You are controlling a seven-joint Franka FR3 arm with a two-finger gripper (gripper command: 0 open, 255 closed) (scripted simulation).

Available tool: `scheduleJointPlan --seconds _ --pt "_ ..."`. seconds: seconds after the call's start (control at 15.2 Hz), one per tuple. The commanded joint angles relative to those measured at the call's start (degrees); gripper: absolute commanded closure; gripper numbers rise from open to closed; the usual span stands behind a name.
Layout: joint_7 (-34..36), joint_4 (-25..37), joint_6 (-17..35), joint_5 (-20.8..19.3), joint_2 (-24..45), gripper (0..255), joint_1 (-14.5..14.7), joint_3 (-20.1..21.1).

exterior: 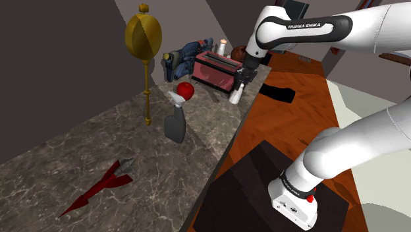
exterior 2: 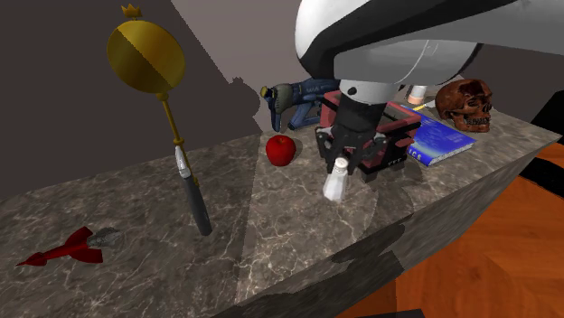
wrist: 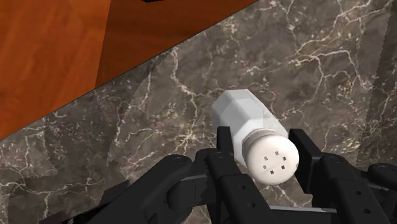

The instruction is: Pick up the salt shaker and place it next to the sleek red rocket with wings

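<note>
The white salt shaker (wrist: 238, 114) with a holed cap stands on the marble counter (exterior: 79, 158), close to its edge by the wooden floor. My black gripper (wrist: 262, 143) comes down on it from above, and its fingers (wrist: 224, 145) clasp the cap from both sides. The shaker (exterior: 236, 95) and gripper (exterior: 241, 78) sit in front of a red toaster in the shoulder view. In the second exterior view the shaker (exterior 2: 335, 183) leans a little under the gripper (exterior 2: 342, 161). The red winged rocket (exterior: 99, 188) lies far off at the counter's other end (exterior 2: 63, 248).
Between shaker and rocket stand a red apple (exterior: 186, 90), a grey pen-like object (exterior: 174, 122) and a tall gold sceptre (exterior: 143, 36). Behind the gripper are the red toaster (exterior 2: 398, 135), a blue-clothed toy figure, a blue book (exterior 2: 438, 140) and a brown skull (exterior 2: 465, 104).
</note>
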Motion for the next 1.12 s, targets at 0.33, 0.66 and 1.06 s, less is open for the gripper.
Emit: scheduleJointPlan --seconds 0.33,0.66,1.06 --pt "0.28 4.87 -5.46 -0.12 -0.57 255 -0.02 0.04" --pt "3.12 5.13 -7.06 0.53 -2.07 255 0.99 2.07" --pt "11.33 2.62 -6.82 3.07 -4.93 255 4.17 8.26"
